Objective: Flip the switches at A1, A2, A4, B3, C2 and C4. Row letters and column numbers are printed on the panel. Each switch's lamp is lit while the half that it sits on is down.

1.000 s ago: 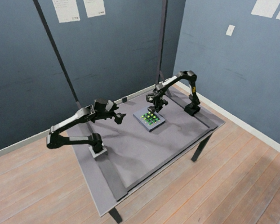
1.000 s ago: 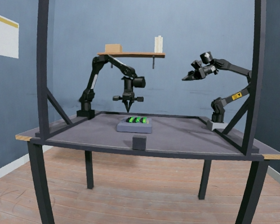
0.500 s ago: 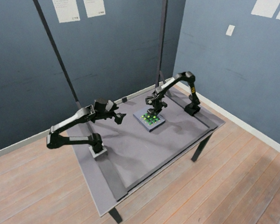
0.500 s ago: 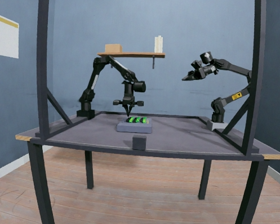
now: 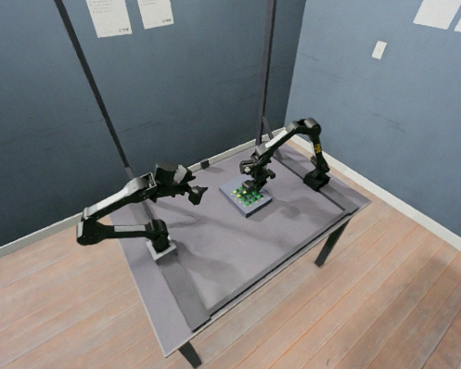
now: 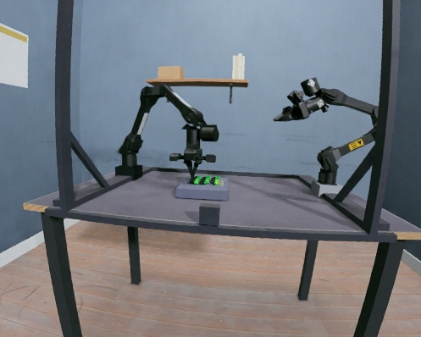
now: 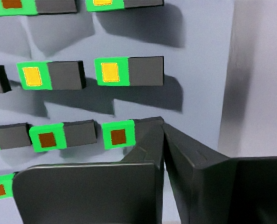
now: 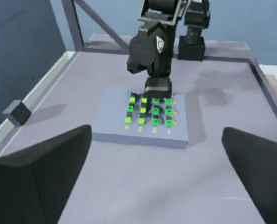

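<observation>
The left gripper (image 5: pixel 250 186) (image 6: pixel 192 179) (image 7: pixel 161 131) (image 8: pixel 157 95) is shut on itself, its black wedge fingers meeting in a point, nothing held. That point is right at the dark grey half of a switch (image 7: pixel 142 125); I can't tell whether it presses. The green half beside it has a dull brown-red square lamp (image 7: pixel 118 137), unlit. Just above in the wrist view, two lamps glow yellow, flat squares set in smooth bright green.

All the switches stand in rows on the panel (image 5: pixel 247 210) (image 6: pixel 202 194) (image 7: pixel 204 75) (image 8: pixel 139 137), a matte blue-grey slab lying flat on the table (image 5: pixel 235 260) (image 6: pixel 261 207) (image 7: pixel 264 75) (image 8: pixel 139 180), with yellow characters along two of its sides.

Well apart from it, the right gripper (image 5: pixel 201 184) (image 6: pixel 278 118) (image 8: pixel 156 132) hangs above the table, spread almost fully, with nothing between its broad black fingers.

A plain dark cube (image 5: pixel 204 163) (image 6: pixel 209 214) (image 8: pixel 17 112) sits at the table's edge. Behind, on the blue wall, a brown wooden shelf (image 6: pixel 206 83) carries a tan box (image 6: pixel 170 72)
</observation>
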Motion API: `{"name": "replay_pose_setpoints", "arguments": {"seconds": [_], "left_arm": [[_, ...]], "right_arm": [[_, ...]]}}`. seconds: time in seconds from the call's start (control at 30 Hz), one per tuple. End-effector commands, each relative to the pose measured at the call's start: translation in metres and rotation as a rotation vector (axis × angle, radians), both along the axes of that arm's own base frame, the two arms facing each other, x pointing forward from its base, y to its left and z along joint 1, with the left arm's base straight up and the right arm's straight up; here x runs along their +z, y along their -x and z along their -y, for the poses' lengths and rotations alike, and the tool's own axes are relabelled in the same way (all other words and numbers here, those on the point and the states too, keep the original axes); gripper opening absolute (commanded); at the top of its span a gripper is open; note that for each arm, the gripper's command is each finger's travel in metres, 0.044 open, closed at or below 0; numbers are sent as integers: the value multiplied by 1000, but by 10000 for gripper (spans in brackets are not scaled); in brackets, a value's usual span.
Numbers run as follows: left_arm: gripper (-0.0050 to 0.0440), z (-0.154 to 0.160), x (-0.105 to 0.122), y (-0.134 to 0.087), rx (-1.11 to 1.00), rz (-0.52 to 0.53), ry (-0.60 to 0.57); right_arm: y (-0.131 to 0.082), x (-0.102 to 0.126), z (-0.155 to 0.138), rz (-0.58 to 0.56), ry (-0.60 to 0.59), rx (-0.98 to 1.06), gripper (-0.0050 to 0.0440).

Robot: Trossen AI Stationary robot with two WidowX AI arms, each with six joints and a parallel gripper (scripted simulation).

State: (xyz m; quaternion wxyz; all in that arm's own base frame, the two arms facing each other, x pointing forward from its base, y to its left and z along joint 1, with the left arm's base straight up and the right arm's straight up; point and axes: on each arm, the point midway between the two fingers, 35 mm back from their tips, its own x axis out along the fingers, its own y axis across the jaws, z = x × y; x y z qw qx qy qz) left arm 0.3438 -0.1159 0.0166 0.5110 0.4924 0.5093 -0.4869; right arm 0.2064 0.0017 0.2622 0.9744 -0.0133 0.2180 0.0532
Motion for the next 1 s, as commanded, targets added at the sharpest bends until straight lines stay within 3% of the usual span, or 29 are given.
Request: {"name": "replay_pose_setpoints", "arguments": {"seconds": [0.0,0.5,0.7,0.97], "left_arm": [[-50,2,3,-1,0,20,10],[-50,1,-6,2,1,7,6],[-50,1,28,-11,-1,51,21],[-50,9,21,-9,1,24,12]], "right_arm": [[0,5,0,12,1,-1,400],[0,5,0,12,1,-1,400],[0,5,0,12,1,-1,400],[0,5,0,12,1,-1,400]]}}
